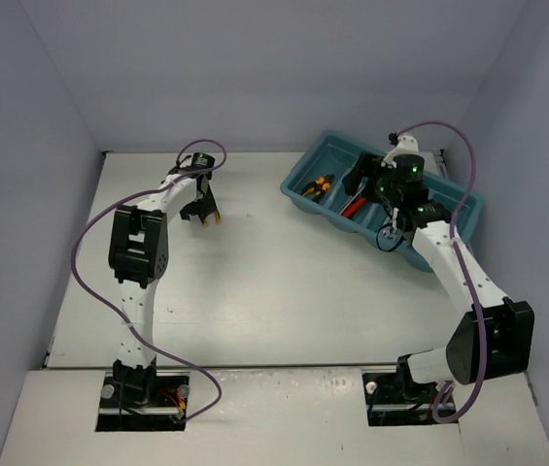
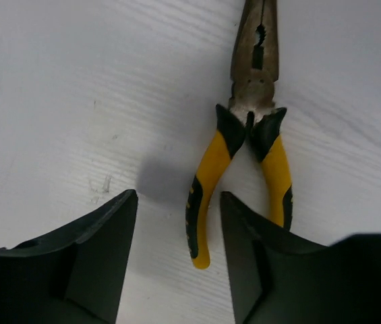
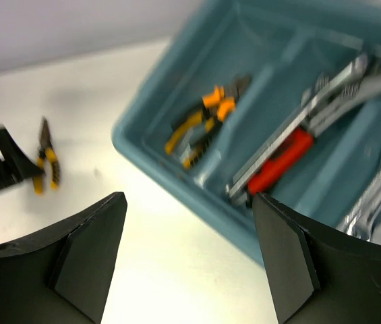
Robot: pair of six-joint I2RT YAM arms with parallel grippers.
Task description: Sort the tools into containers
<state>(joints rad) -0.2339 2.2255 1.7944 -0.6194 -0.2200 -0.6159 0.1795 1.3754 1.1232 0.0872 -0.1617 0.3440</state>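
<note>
Yellow-and-black-handled needle-nose pliers [image 2: 251,142] lie on the white table, nose pointing away. My left gripper [image 2: 178,202] is open just above them, one handle end between its fingertips; it hangs over the table's back left [image 1: 202,212]. The pliers also show far left in the right wrist view [image 3: 47,162]. The teal tray [image 1: 298,191] stands at the back right. It holds orange-handled pliers [image 3: 200,121], a red-handled adjustable wrench [image 3: 281,158] and silver wrenches [image 3: 379,196]. My right gripper [image 3: 189,223] is open and empty above the tray's near rim [image 3: 197,189].
The grey walls enclose the table on three sides. The tray's dividers [image 3: 241,142] run between its long compartments. The right arm's forearm [image 1: 459,272] reaches over the tray's right end. A purple cable [image 1: 201,150] loops above the left wrist.
</note>
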